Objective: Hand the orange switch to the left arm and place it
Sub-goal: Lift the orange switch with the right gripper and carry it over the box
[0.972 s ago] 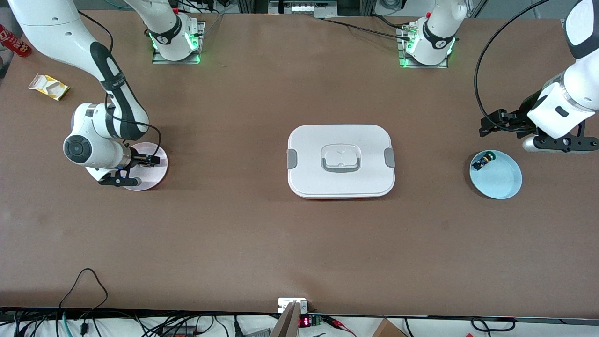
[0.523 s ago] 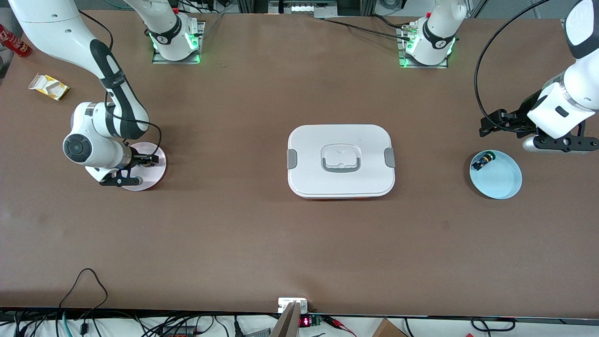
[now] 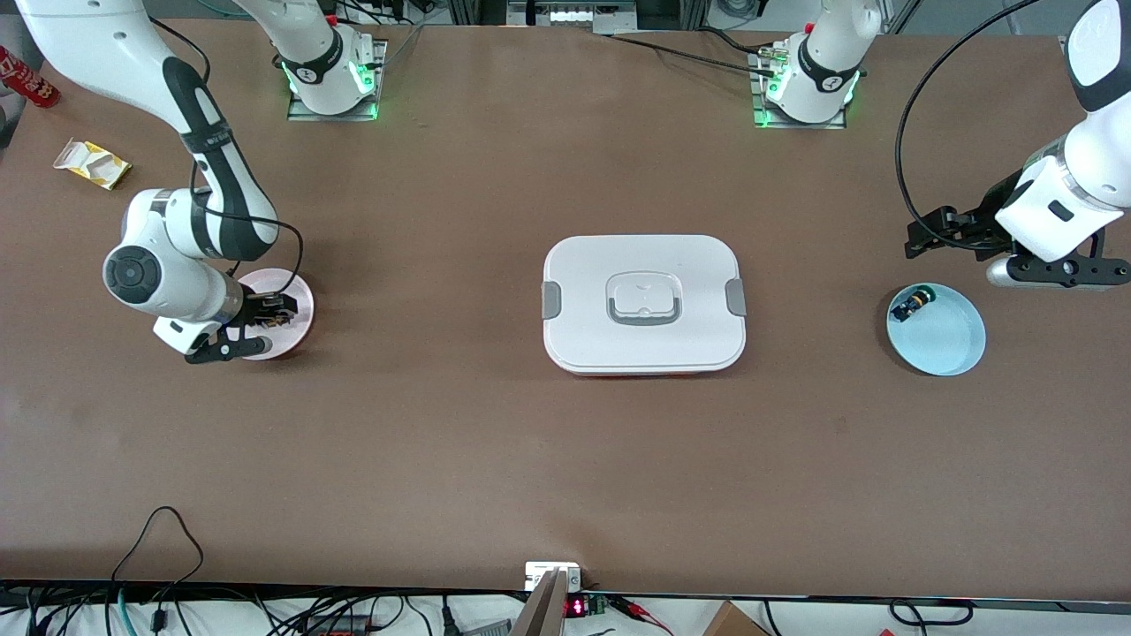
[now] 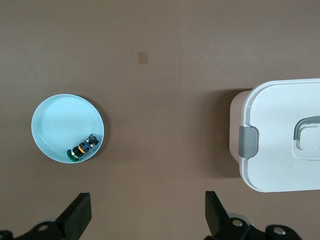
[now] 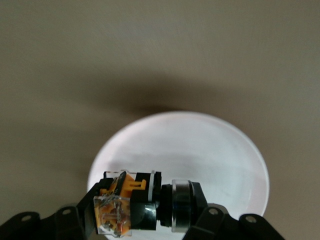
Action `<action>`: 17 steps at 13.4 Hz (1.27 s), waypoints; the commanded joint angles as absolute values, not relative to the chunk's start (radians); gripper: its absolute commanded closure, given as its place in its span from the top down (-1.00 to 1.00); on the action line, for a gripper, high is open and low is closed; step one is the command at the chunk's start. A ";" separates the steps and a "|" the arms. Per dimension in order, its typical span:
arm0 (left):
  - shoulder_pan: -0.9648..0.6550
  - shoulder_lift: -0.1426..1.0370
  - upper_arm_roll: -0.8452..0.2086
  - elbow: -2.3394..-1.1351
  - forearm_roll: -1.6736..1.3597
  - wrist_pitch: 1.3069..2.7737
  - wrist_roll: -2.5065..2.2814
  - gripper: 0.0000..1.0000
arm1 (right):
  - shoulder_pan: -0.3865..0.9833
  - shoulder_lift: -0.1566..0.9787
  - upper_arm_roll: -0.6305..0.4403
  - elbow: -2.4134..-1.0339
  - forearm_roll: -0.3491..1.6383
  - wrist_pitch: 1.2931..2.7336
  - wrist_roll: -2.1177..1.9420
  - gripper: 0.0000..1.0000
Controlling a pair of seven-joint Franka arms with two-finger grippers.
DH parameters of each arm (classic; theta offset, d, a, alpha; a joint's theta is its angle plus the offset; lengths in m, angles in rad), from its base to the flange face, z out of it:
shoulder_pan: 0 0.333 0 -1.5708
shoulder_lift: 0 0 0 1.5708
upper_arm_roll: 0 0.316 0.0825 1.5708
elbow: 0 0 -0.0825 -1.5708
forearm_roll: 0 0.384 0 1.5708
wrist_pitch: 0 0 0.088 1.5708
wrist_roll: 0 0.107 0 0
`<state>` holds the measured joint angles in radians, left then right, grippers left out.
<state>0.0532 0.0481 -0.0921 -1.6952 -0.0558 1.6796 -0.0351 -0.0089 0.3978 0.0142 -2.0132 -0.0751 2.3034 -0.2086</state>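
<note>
My right gripper (image 3: 270, 310) is shut on the orange switch (image 5: 131, 201) and holds it just above a small pink plate (image 3: 296, 291) at the right arm's end of the table. In the right wrist view the switch lies crosswise between the fingers, over the plate (image 5: 210, 145). The white box (image 3: 643, 303) with grey clips stands mid-table; its edge shows in the left wrist view (image 4: 282, 135). My left gripper (image 3: 921, 238) is open and empty in the air over the table beside a light blue plate (image 3: 950, 340); the arm waits.
The blue plate (image 4: 55, 122) holds a small black switch with blue and green-yellow parts (image 3: 911, 305), also seen in the left wrist view (image 4: 83, 147). A yellow packet (image 3: 91, 163) and a red can (image 3: 26, 78) lie near the right arm's end.
My right gripper has shifted a little over the pink plate toward the front camera, with the wrist rising. The left arm has not moved.
</note>
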 commanded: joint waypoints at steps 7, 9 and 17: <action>0.051 0.064 -0.094 -1.663 -0.041 1.655 -0.052 1.00 | -0.017 0.252 0.089 -1.793 0.242 2.066 -0.668 -0.83; 0.052 0.060 -0.094 -1.663 -0.041 1.654 -0.046 1.00 | -0.014 0.245 0.097 -1.792 0.470 2.066 -0.892 -0.83; 0.044 0.063 -0.112 -1.628 -0.144 1.463 -0.044 1.00 | 0.014 0.215 0.228 -1.767 0.934 2.066 -1.423 -0.83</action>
